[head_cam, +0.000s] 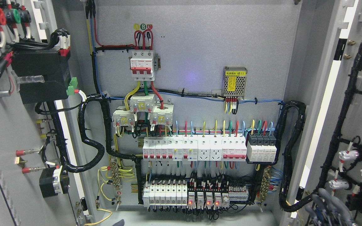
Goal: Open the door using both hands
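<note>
At the bottom right corner of the view, a blurred grey-blue hand (327, 205) shows against the inner face of the right door (357, 119); the arm seems to enter from the right, so it reads as the right hand. Its fingers look loosely curved, but the blur makes it impossible to tell whether they grip anything. A small dark shape at the bottom edge near the middle (118, 223) may be part of the robot; it is too little to name. No left hand is clearly seen.

Both doors stand swung wide: the left door (8, 125) fills the left edge, the right door the right edge, each showing its wired inner side. The opening looks essentially done.

Farther in, the cabinet backplate (200, 47) carries 2 rows of circuit breakers (193, 150) along its lower half, unobstructed.
</note>
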Robot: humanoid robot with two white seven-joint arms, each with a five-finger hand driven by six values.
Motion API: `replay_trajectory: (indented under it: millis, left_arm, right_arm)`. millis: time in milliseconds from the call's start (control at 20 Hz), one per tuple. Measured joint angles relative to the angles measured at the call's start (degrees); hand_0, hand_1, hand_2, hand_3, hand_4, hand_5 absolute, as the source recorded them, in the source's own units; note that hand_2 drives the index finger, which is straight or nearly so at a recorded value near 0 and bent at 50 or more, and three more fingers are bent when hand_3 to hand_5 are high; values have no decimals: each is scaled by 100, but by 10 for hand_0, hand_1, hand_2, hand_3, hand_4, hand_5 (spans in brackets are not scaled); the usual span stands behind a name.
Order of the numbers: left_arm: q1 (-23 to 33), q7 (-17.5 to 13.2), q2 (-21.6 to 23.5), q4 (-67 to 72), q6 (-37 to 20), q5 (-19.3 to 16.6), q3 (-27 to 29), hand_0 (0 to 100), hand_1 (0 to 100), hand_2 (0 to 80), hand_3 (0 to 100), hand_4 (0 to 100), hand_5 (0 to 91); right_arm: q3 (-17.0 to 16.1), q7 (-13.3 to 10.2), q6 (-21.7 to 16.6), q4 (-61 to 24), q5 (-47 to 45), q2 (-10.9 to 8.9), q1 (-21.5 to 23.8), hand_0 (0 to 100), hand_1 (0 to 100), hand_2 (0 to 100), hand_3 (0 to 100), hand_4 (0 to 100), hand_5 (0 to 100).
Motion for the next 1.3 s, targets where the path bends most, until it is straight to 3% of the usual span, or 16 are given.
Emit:
replay_trajectory:
  millis: [601,1001,1301]
  left_arm:
    - [85,13,44,-66,-2,409,951,837,211,0,0,0,0]
    - [207,-17,237,3,-2,1027,1636,837,211,0,0,0,0]
    - [134,-46,450,284,-2,1264,2018,837,211,0,0,0,0]
  right_arm:
    - [-724,58,-6,115,-158,-2,37,0,0,0,0,0,0]
    - [-1084,60,-6,205,-247,2,37,0,0,0,0,0,0]
    - [-1349,75,-6,243,-314,4,36,0,0,0,0,0,0]
